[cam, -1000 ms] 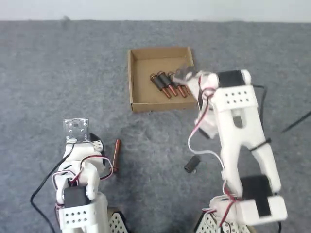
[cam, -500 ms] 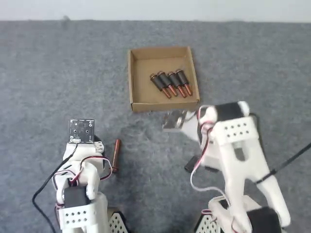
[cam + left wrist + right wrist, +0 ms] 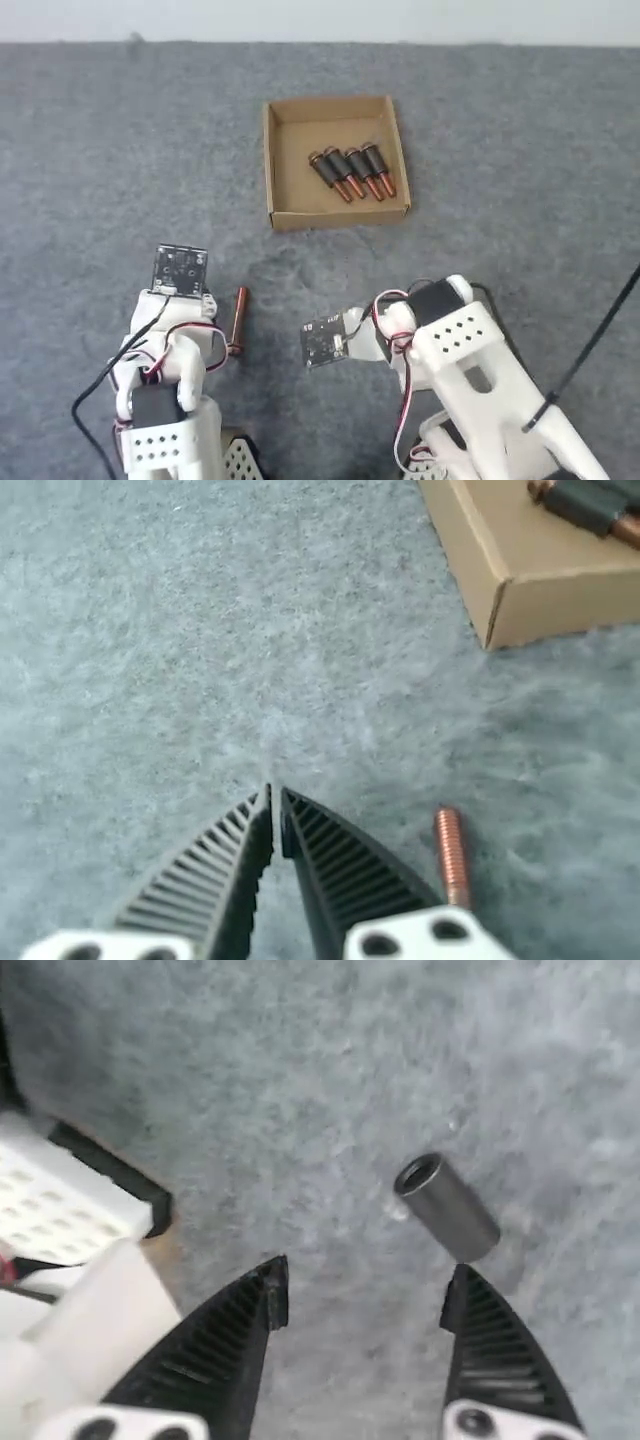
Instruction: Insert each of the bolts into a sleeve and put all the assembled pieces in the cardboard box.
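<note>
The cardboard box [image 3: 280, 165] stands at the back middle of the carpet and holds several assembled pieces [image 3: 352, 173], black sleeves with copper bolts in them. One loose copper bolt [image 3: 239, 318] lies on the carpet just right of the left arm; in the left wrist view the bolt [image 3: 452, 855] lies beside my shut, empty left gripper [image 3: 275, 798]. A loose black sleeve [image 3: 447, 1208] lies on its side on the carpet, just beyond my open right gripper [image 3: 368, 1282] and nearer one fingertip. The box corner [image 3: 500, 580] shows in the left wrist view.
Grey carpet covers the table. The right arm [image 3: 450, 340] is folded back low at the front right, with its wrist near the middle. A white arm base [image 3: 50, 1205] lies close beside the right gripper. A black cable [image 3: 600, 330] runs off at the right edge.
The right arm has pulled back from over the box to the front of the table, down over the loose sleeve. The left arm's wrist has turned slightly in place.
</note>
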You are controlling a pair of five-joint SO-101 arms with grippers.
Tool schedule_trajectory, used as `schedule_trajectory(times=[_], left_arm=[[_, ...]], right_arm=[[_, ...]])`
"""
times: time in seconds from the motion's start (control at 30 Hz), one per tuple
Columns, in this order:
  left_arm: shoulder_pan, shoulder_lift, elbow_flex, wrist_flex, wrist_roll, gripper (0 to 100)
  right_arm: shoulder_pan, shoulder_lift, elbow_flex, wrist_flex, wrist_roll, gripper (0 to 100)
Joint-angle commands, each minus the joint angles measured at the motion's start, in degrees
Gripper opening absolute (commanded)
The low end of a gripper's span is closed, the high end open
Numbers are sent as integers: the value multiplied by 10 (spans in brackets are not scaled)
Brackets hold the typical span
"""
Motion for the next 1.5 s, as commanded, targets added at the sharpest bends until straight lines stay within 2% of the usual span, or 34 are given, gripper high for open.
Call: schedule_trajectory(times=[0.0, 0.37, 0.77, 0.97, 1.13, 1.3, 1.47], left_arm=[[-3, -9, -8, 2, -38, 12], [-3, -9, -8, 2, -40, 12], [-3, -9, -8, 2, -40, 12], [-3, -9, -8, 1, -40, 12], [-3, -9, -8, 1, -40, 12], [-3, -9, -8, 1, -40, 12], [-3, -9, -8, 1, -40, 12]], right_arm=[[-7, -17, 2, -21, 43, 241], [-5, -16, 57, -113, 109, 192], [-6, -16, 118, -234, 131, 189], [-5, -16, 171, -300, 176, 99], [-2, -16, 187, -329, 173, 102], [31, -16, 185, -354, 170, 107], [44, -19, 183, -392, 111, 169]])
